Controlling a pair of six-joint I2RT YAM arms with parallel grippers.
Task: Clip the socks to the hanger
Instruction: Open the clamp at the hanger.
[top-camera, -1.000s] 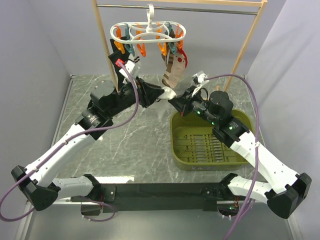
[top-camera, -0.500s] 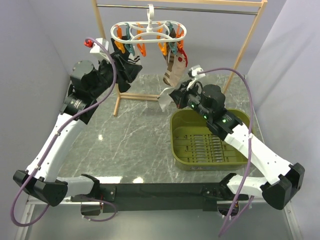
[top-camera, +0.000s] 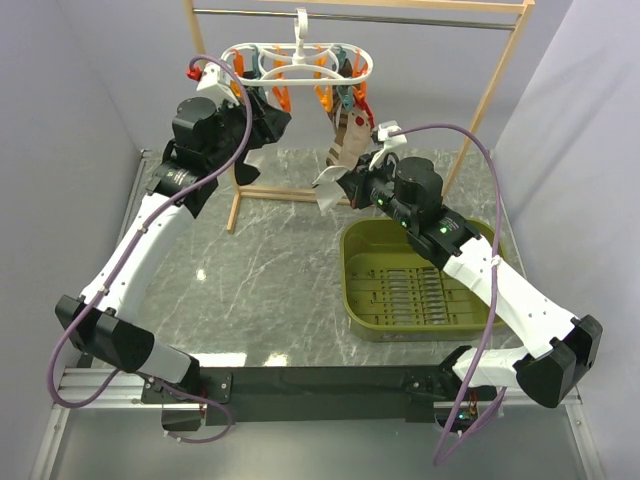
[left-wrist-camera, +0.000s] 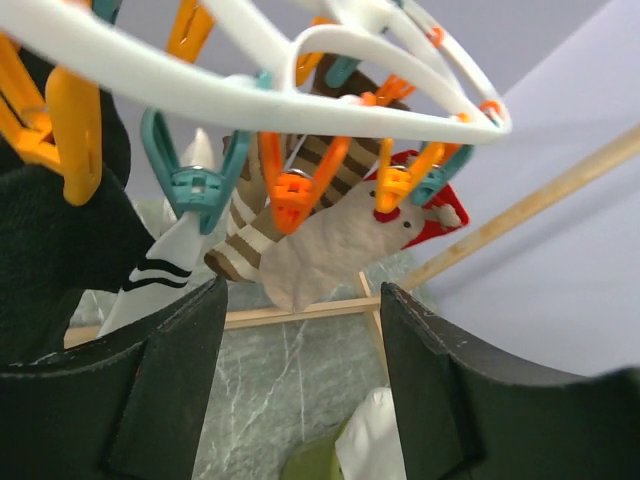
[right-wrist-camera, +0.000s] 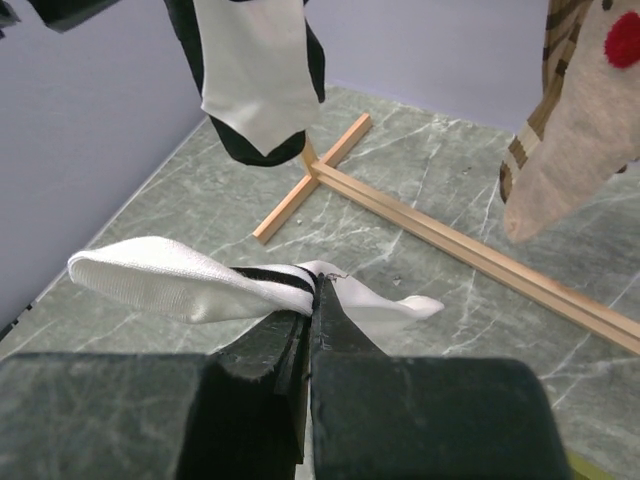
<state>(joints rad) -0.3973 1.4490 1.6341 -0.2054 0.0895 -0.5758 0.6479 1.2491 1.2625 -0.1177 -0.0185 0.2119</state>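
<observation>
The white hanger (top-camera: 298, 62) hangs by its hook from the rack's top bar. One white sock (left-wrist-camera: 165, 262) with dark cuff stripes hangs from a teal clip (left-wrist-camera: 197, 185) at its left end, in front of a black sock (right-wrist-camera: 312, 45). My left gripper (left-wrist-camera: 300, 305) is just below that end, open, with nothing between its fingers (left-wrist-camera: 170, 360). My right gripper (right-wrist-camera: 318, 285) is shut on the striped cuff of the second white sock (right-wrist-camera: 170, 285). It holds that sock in the air below the hanger's middle (top-camera: 328, 190).
Brown-striped and tan socks (left-wrist-camera: 330, 235) hang from orange clips at the hanger's right end. The wooden rack frame (top-camera: 490, 90) stands at the back, with its base bar (top-camera: 270, 192) on the marble table. A green tray (top-camera: 352, 290) lies to the right.
My left gripper has let go of the sock that both grippers held mid-table, moved back to the hanger's left end and opened. My right gripper has kept hold of that sock and moved only a little.
</observation>
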